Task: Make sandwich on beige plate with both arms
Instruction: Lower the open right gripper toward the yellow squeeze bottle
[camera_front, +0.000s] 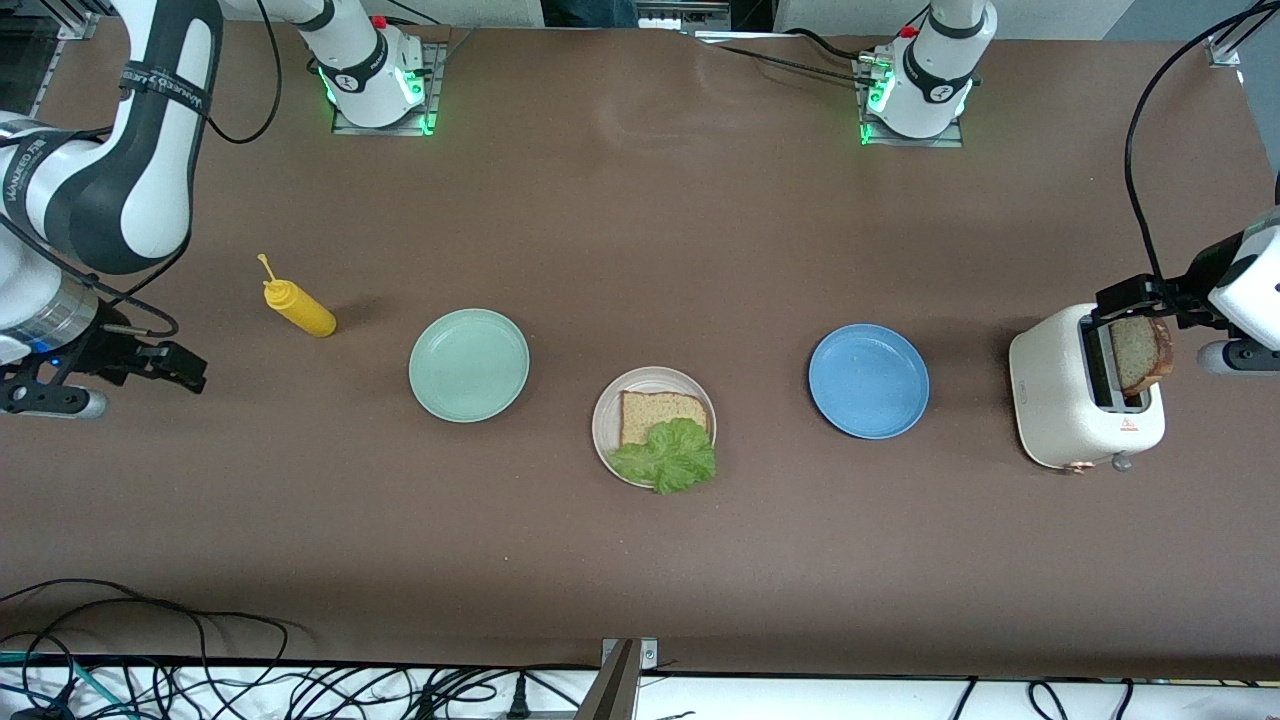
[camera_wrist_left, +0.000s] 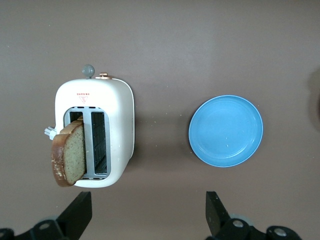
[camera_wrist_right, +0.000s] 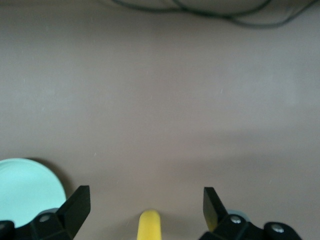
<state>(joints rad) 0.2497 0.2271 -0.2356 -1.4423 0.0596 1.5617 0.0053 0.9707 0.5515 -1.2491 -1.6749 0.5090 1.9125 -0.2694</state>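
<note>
- While both grippers are held spread and empty, the beige plate (camera_front: 604, 432) is seen nearest the front camera, with one bread slice (camera_front: 655, 411) and a lettuce leaf (camera_front: 668, 456) lying on it.
- Toward the left arm's end from that plate, the blue plate (camera_front: 868, 381) is found, then the white toaster (camera_front: 1065, 410), out of which a second bread slice (camera_front: 1140, 353) is tilted.
- Over the toaster, the left gripper (camera_wrist_left: 149, 216) is held.
- Toward the right arm's end from the beige plate, the mint green plate (camera_front: 468, 364) and the yellow mustard bottle (camera_front: 298, 307) are found.
- Past the bottle, at the table's end, the right gripper (camera_wrist_right: 145, 211) is held.
</note>
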